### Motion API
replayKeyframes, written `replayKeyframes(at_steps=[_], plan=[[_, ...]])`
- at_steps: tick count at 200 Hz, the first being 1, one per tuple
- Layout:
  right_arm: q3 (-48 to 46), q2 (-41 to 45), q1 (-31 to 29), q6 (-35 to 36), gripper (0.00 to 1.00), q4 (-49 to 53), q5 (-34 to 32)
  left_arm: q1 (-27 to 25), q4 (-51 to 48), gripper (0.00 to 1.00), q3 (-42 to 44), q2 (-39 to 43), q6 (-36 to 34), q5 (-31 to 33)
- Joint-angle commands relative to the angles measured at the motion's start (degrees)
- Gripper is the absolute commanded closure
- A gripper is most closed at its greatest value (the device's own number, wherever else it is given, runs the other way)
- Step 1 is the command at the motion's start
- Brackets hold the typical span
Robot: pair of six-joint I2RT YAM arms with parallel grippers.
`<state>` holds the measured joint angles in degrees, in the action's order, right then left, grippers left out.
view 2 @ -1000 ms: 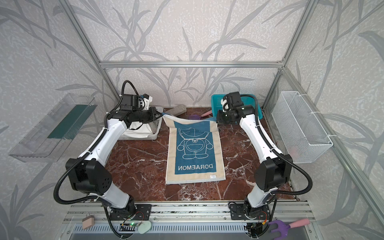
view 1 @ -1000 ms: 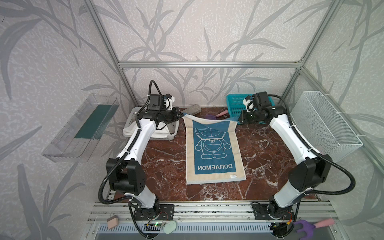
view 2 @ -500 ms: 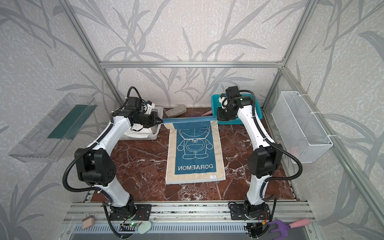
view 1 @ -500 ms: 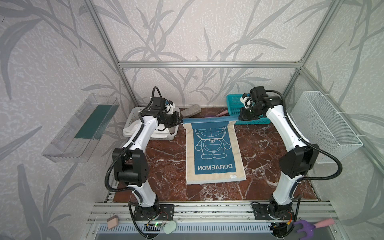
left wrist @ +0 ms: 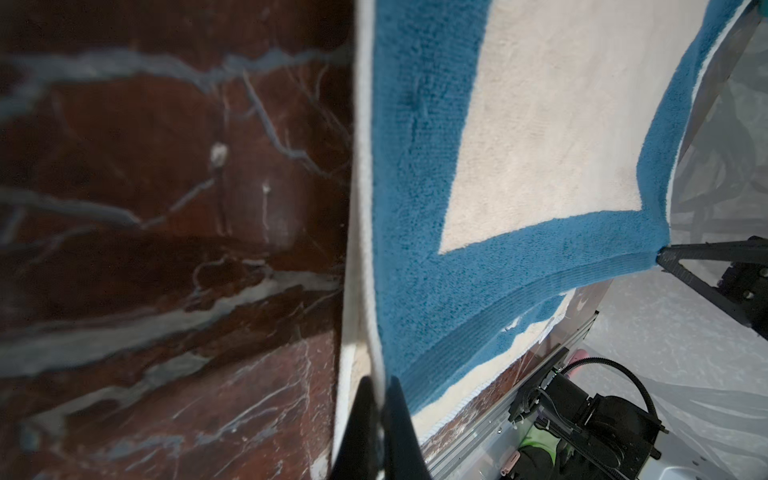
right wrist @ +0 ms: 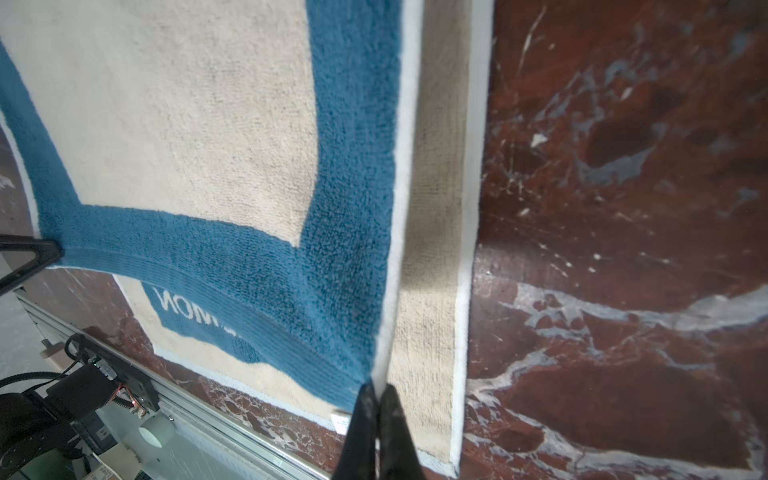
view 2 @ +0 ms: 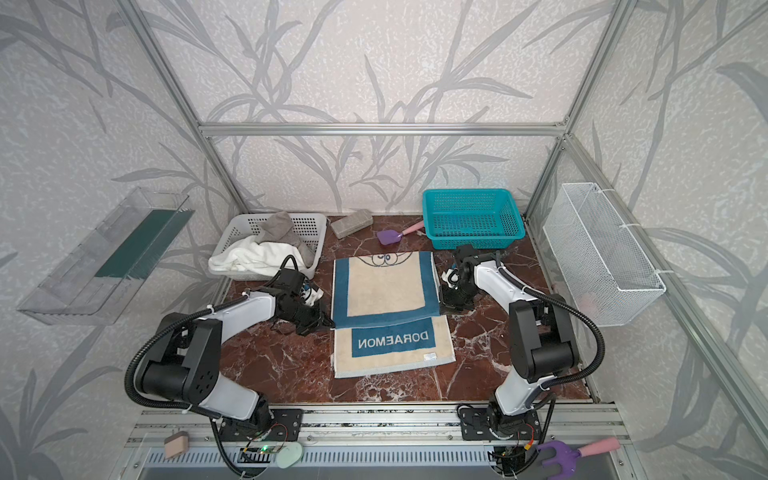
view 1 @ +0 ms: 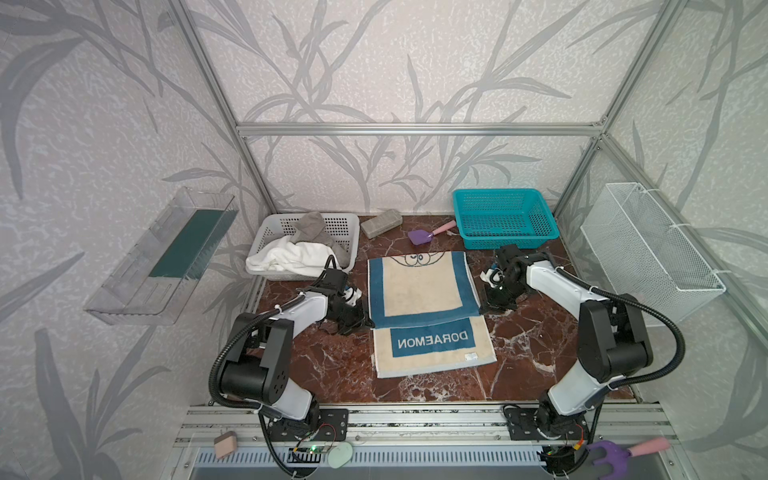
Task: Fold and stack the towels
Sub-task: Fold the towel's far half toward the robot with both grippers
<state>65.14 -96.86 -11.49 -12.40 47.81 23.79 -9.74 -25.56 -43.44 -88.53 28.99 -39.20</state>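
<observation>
The blue-bordered towel (view 1: 419, 291) lies in the middle of the worktop (view 1: 540, 345), partly folded. Its near strip, with the mirrored DORAEMON lettering on a blue panel, lies flat and uncovered. The far part is doubled over toward the near side, so its beige back with the blue frame faces up and its free edge crosses the towel just beyond the lettering.

The left hand (view 1: 362, 323) is clamped tight on the left corner of that free edge, its fingertips pressed together with the white hem between them. The right hand (view 1: 488, 306) pinches the right corner in the same way. Both corners sit low, close above the layer beneath.

Farther back on the left, a white basket (view 1: 338, 217) holds the crumpled white towel (view 1: 291, 257) with the grey towel (view 1: 313, 228) on top of it. A grey block (view 1: 381, 223) and a purple scoop (view 1: 420, 237) lie near the back wall. A teal basket (view 1: 511, 243) stands at the far right.
</observation>
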Motion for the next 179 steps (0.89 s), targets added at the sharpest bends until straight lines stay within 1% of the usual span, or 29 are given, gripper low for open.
replayKeyframes(at_steps=[1,32,56,65,74,84,92,103,116,124,134,149,165,179], plan=[[2.41,0.85,0.32,-0.34,1.0,-2.18,1.4,0.33,3.28,1.0,-2.15,0.57,0.75,0.47],[9.16,4.44,0.32,1.66,1.0,3.45,-2.86,0.33,-3.37,1.0,-9.28,4.44,-1.5,4.68],[13.6,7.04,0.37,3.41,1.0,9.09,-4.17,-0.59,-7.56,1.0,-13.77,8.42,-1.19,6.46],[13.41,8.89,0.44,3.4,1.0,10.0,-5.09,-1.75,-9.68,1.0,-14.5,10.44,-1.47,8.61],[11.58,11.05,0.82,3.12,1.0,9.76,-6.02,-3.17,-12.05,1.0,-14.23,11.98,-1.79,12.03],[7.55,13.5,1.26,2.41,1.0,8.0,-7.08,-4.35,-12.69,1.0,-11.79,12.97,-1.17,12.92],[2.81,14.96,1.58,1.71,1.0,4.96,-7.11,-5.11,-11.28,1.0,-8.44,13.56,0.29,12.4],[-2.69,15.31,2.11,0.35,1.0,1.89,-4.3,-6.29,-6.85,1.0,-2.7,13.98,3.5,10.88],[-7.31,13.22,2.17,-0.24,1.0,-0.8,0.51,-8.21,-0.48,1.0,3.09,14.02,7.17,10.22],[-9.5,11.61,2.1,-0.87,1.0,-2.42,1.36,-9.52,2.87,1.0,5.48,13.51,8.53,11.03],[-12.23,10.17,1.99,-1.81,1.0,-5.56,1.13,-10.21,5.36,1.0,6.85,11.74,9.28,12.42],[-14.17,7.97,1.99,-2.34,1.0,-9.46,-0.38,-10.24,8.36,1.0,7.32,8.25,9.76,12.91],[-14.28,5.43,2.0,-2.27,1.0,-11.41,-1.42,-10.17,10.21,1.0,7.13,5.58,9.79,14.1],[-13.79,3.88,1.99,-2.41,1.0,-12.55,-1.55,-9.64,10.18,1.0,5.69,3.24,8.41,15.66]])
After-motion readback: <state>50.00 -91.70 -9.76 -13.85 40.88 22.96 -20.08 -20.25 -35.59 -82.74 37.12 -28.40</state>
